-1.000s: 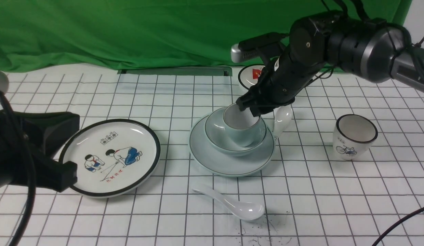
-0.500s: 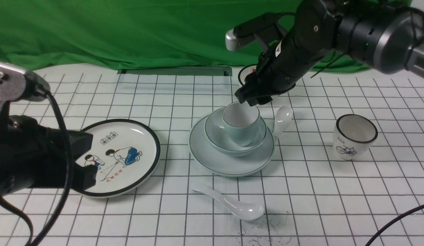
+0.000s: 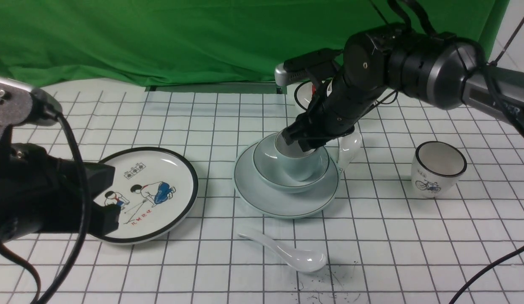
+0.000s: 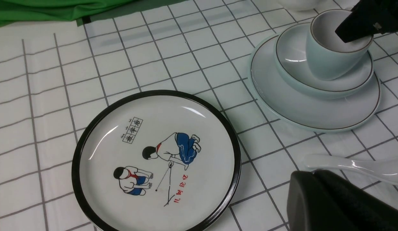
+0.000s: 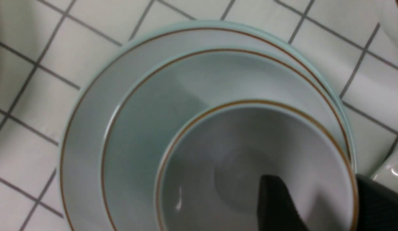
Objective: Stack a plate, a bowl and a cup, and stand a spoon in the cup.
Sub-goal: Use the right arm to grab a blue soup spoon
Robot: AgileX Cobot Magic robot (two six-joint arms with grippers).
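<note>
The spoon (image 3: 306, 259) lies near the tabletop's (image 3: 382, 253) front edge; glossy, probably slippery and breakable, best pinched by its handle. The right hand (image 3: 296, 139) stands open astride the cup's (image 3: 296, 166) rim; the left hand (image 3: 112, 196) is clenched, empty.

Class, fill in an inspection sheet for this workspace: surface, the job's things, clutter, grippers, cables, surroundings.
Surface: white grid-lined cloth, dark smudges near the spoon's bowl end.
Job's things: pale plate under the pale bowl, pale cup inside the bowl; plain spoon lying on the cloth.
Clutter: cartoon plate, bicycle cup, printed-handle spoon, red-pictured bowl partly hidden.
Grippers: left shut, holding nothing; right open, one finger inside the cup, the other outside.
Cables: black cable along the left arm; another over the cloth's right side.
Surroundings: green drape behind.
</note>
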